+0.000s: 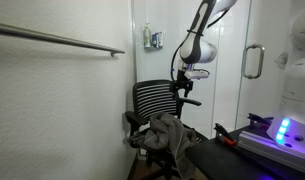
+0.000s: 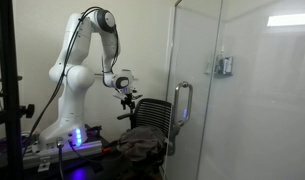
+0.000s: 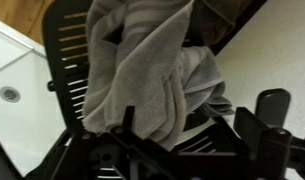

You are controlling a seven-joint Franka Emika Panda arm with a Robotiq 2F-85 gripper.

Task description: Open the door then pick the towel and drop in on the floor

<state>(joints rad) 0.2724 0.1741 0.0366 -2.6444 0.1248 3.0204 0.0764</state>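
We see a black mesh-backed office chair [image 1: 155, 100] [image 2: 152, 112] standing in the corner of a white room, in both exterior views. In the wrist view its slotted seat shows left of the towel. A long metal rail [image 1: 62, 40] runs along the plain white wall, higher than the chair. A small wall-mounted shelf of bottles [image 1: 153, 39] [image 2: 224, 66] hangs near the corner, above the chair. Just beside the chair, a black tabletop [image 1: 217, 155] carries a unit glowing blue [image 1: 284, 128] [image 2: 77, 138].

We note both exterior views stand well back, sharing the arm [image 1: 199, 45], mesh chair [image 1: 152, 100] and towel [image 1: 170, 135]. The wrist view looks closely onto the towel.
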